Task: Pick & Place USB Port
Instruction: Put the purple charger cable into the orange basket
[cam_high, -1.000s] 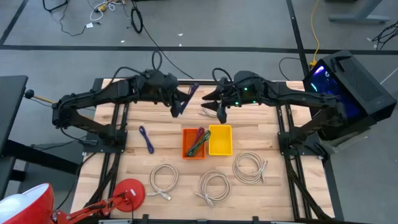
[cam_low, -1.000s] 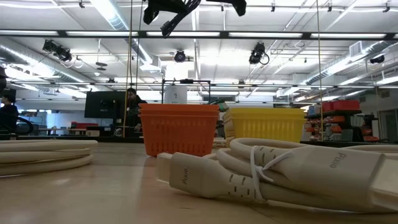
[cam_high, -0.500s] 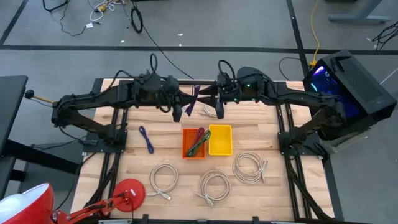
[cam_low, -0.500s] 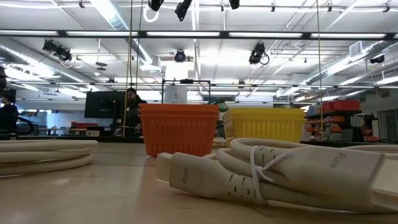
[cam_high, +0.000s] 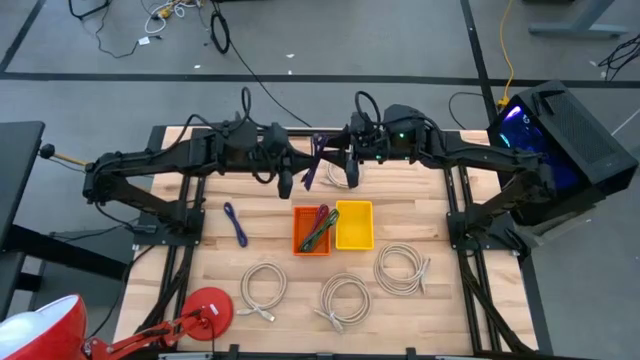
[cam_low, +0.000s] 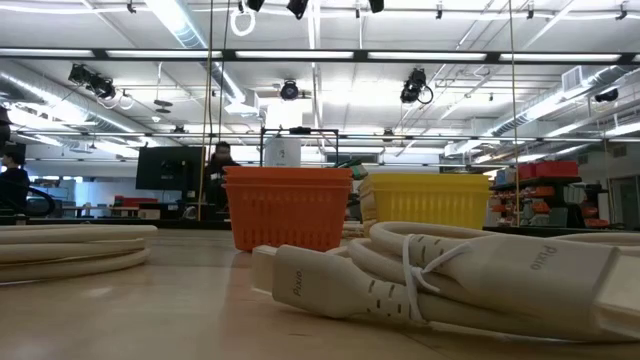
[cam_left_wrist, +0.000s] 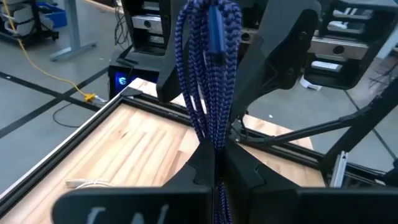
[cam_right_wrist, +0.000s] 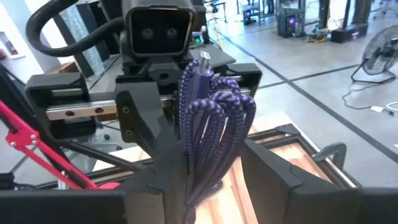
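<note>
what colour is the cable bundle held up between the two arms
Purple-blue braided cable bundle, clearest in the left wrist view.

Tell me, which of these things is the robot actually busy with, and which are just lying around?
In use:
purple cable, pinched in left gripper
right gripper, open around the cable

Lying about:
orange bin
yellow bin
white cable coils
spare purple cable
red lamp
</note>
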